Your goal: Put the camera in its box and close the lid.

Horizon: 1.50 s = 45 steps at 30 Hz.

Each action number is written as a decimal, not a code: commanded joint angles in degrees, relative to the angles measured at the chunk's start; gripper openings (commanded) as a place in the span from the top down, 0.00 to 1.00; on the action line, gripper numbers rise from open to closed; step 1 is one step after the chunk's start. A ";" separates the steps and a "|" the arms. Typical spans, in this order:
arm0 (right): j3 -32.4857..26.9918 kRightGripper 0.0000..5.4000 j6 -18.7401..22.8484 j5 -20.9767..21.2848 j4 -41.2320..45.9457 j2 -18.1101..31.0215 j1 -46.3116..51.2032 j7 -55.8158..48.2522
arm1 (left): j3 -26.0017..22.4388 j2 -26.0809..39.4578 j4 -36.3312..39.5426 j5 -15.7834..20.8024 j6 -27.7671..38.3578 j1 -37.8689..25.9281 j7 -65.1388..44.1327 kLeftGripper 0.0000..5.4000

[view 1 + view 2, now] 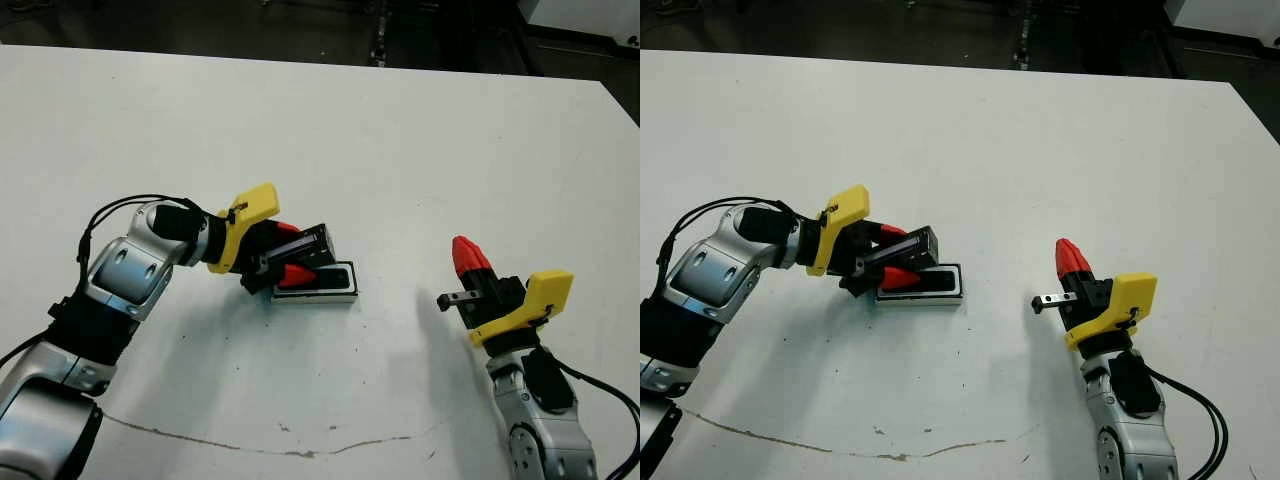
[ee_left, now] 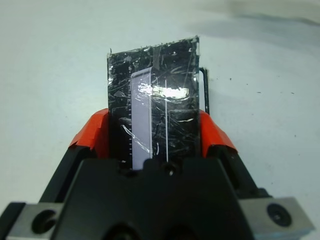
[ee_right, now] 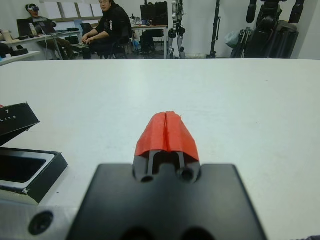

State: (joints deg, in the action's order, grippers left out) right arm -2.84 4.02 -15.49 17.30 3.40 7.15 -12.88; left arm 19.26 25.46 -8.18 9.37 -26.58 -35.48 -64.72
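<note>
Lid (image 2: pixel 155 100) in left claw (image 1: pixel 290 262) above box (image 1: pixel 343 292); right claw (image 3: pixel 167 134) (fingers together) apart.

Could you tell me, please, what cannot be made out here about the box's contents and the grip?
- Thin black camera: not identifiable; the small white-walled box looks dark inside, partly hidden by the left gripper.
- Glossy black foil-like lid: its near end is hidden by the gripper body.
- Right gripper: fingers together, holding nothing.
</note>
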 commanded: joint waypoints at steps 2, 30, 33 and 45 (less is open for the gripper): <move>-0.36 1.00 0.18 0.22 -0.18 0.46 0.33 0.32 | 1.60 -0.61 -1.35 0.09 -1.10 0.74 -1.15 0.43; -0.48 1.00 0.98 -0.28 0.33 0.45 -0.49 0.51 | 5.54 -3.93 -1.68 -1.23 0.77 1.68 -1.07 0.43; -0.47 1.00 1.52 -0.39 0.50 0.35 -0.45 0.79 | 5.97 -4.88 -2.11 -1.20 0.30 1.55 -0.75 0.43; -0.74 1.00 1.23 -0.54 0.23 0.57 -0.41 0.38 | 8.13 -7.95 -3.42 -2.66 3.71 3.11 0.67 0.43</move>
State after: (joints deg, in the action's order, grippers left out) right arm -3.06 4.59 -15.74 17.53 3.41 6.71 -12.70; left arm 22.68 21.62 -10.22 7.89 -22.14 -36.05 -65.17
